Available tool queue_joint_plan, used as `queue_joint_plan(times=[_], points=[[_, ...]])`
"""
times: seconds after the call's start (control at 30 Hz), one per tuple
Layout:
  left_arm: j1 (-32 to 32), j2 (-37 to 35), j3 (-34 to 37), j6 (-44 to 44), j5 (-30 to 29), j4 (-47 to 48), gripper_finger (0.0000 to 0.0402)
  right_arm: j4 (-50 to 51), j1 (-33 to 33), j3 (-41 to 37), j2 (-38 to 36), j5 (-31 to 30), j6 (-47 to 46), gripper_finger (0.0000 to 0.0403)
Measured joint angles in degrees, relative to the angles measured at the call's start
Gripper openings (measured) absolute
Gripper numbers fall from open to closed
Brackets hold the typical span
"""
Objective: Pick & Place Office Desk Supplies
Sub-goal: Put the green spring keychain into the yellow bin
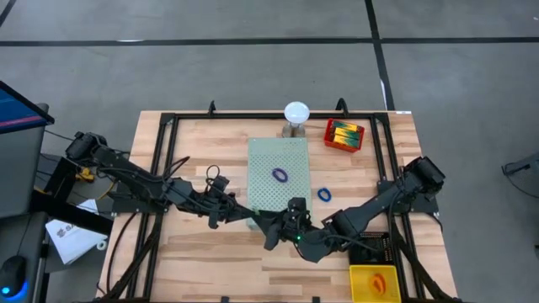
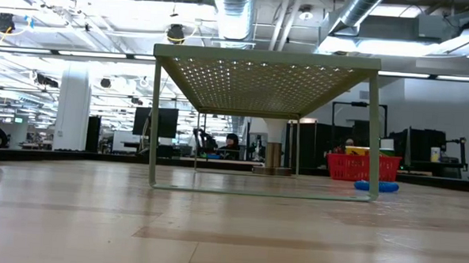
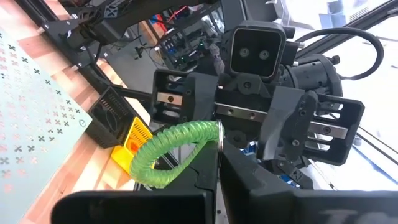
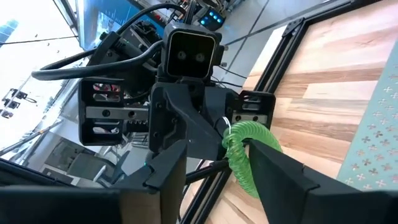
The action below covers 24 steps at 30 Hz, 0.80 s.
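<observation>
You're mid-handover: the left [image 4: 211, 140] gripper pinches the green loop [image 3: 163, 152] near the board [image 1: 279, 181], the right is closing on it; next, release one

Near edge of the green board [image 1: 279, 181] is being blocked by both grippers, crowded tip to tip w/ a green loop [image 3: 171, 152] between. Bare table [image 1: 202, 135] is being left open on the left.
</observation>
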State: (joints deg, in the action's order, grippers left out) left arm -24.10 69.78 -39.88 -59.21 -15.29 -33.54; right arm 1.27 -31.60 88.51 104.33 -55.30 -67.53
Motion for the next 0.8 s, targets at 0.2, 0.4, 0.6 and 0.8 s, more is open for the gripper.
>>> queue_joint_plan(times=[0.2, 0.4, 0.6, 0.8], points=[[0.0, 0.0, 0.0, -0.1, 0.0, 0.0, 0.0000, 0.1, 0.6, 0.0, 0.0, 0.5, 0.7, 0.0125], [0.0, 0.0, 0.0, -0.1, 0.0, -0.1, 0.0000, 0.1, 1.0, 0.0, 0.0, 2.2, 1.6, 0.0074], [-1.2, 0.0, 0.0, -0.1, -0.4, 0.2, 0.0000, -0.1, 1.0, 0.0, 0.0, 2.4, 1.8, 0.0018], [-2.6, 0.0, -0.1, -0.1, -0.7, 0.7, 0.0000, -0.7, 0.9, 0.0, 0.0, 2.6, 3.0, 0.0009]])
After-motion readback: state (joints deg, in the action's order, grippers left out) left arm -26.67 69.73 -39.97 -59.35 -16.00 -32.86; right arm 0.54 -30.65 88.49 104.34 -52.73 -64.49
